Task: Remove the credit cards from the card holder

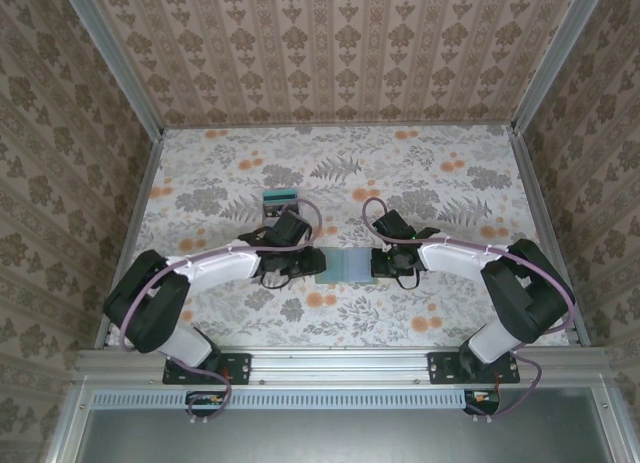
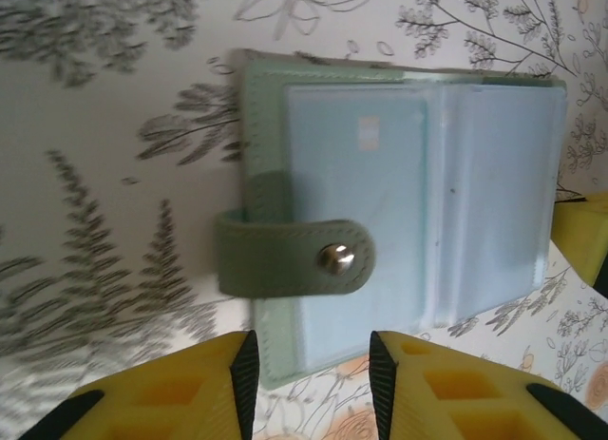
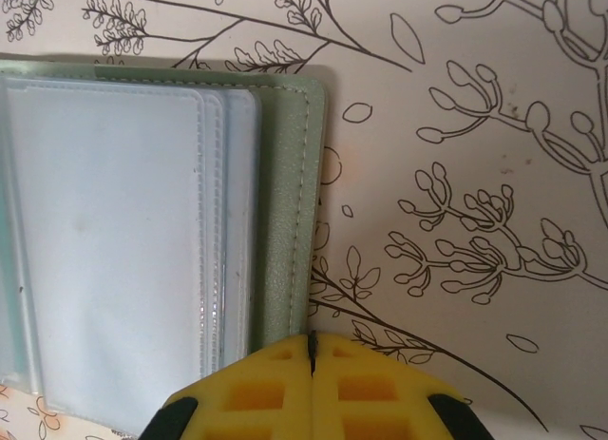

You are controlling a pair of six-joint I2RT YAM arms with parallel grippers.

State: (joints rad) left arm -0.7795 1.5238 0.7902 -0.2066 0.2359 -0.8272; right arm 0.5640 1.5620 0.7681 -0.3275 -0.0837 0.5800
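Here, the card holder [image 1: 352, 265] lies open on the surface [image 1: 430, 173]. The clenched right end effector [image 3: 312, 350] seemingly pins its cover, while the left end effector [image 2: 312, 364], jaws apart, hovers at a sleeved credit card [image 2: 356, 202].

One card holder [image 1: 350, 264] sits on my single floral table [image 1: 420, 163], open to two panels, with one strap [image 2: 285, 259] and one metal snap [image 2: 335, 258]. One pale card [image 2: 356, 164] shows inside it; I cannot tell whether more sit behind. I count one teal-and-grey stack of cards [image 1: 280, 199], its number unreadable from here. Two arms are in shot, the left arm [image 1: 200, 273] and the right arm [image 1: 470, 255]. They carry two grippers, the left gripper [image 2: 312, 364] and the right gripper [image 3: 312, 350], each with two yellow fingers [image 2: 456, 392].
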